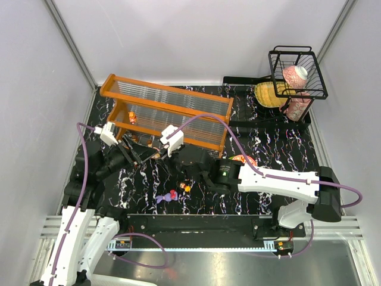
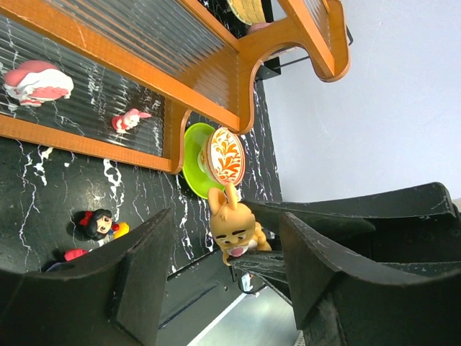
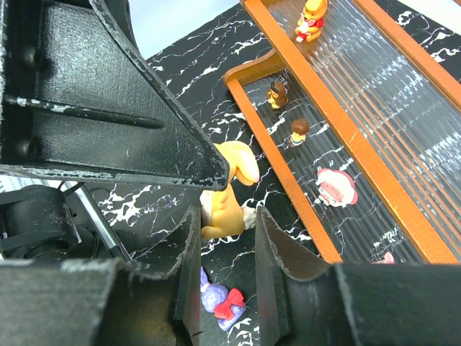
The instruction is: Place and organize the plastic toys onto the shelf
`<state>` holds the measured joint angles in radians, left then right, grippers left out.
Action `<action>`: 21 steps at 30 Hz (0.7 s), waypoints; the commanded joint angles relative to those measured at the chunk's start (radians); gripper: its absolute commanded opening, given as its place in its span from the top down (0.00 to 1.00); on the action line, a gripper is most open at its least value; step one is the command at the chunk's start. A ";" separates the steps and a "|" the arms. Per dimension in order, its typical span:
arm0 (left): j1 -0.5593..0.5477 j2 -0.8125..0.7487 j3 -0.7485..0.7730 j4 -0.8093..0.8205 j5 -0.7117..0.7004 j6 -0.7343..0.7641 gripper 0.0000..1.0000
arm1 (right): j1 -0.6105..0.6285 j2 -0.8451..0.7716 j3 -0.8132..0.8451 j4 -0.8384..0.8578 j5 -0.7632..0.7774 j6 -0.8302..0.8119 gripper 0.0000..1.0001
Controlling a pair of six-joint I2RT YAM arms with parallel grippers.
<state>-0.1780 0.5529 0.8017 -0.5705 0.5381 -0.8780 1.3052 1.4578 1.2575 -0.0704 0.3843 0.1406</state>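
Observation:
An orange rabbit toy (image 2: 234,231) (image 3: 223,209) hangs high above the table, in front of the orange-framed shelf (image 1: 166,110). My right gripper (image 3: 229,216) is shut on it at the fingertips. Coming from the other side, my left gripper (image 2: 227,241) stands open around the same toy, with a gap on each side. A purple toy with a red bow (image 3: 229,303) (image 1: 169,196) and a black-haired toy (image 2: 97,225) lie on the table. On the shelf's lower tier sit a pink-and-white toy (image 2: 36,81) (image 3: 335,186), a small pink rabbit (image 2: 130,119) and two brown ones (image 3: 277,94).
A green plate (image 2: 193,173) with a red-patterned bowl (image 2: 227,155) stands by the shelf's right end. At the back right is a black wire basket (image 1: 297,71) holding a pink object, with a yellow object (image 1: 268,94) beside it. Both arms crowd the space before the shelf.

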 commanded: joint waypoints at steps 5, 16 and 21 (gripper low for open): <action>-0.009 0.002 0.036 0.057 0.039 -0.045 0.42 | 0.011 0.024 0.065 0.063 0.021 -0.029 1.00; -0.011 0.007 0.031 0.072 0.042 -0.058 0.57 | 0.014 0.029 0.068 0.063 0.024 -0.039 1.00; -0.009 0.007 0.028 0.074 0.042 -0.058 0.67 | 0.014 0.030 0.063 0.095 0.028 -0.041 1.00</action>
<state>-0.1837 0.5602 0.8017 -0.5583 0.5423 -0.9092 1.3094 1.4864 1.2774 -0.0574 0.3958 0.1158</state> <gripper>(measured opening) 0.374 0.321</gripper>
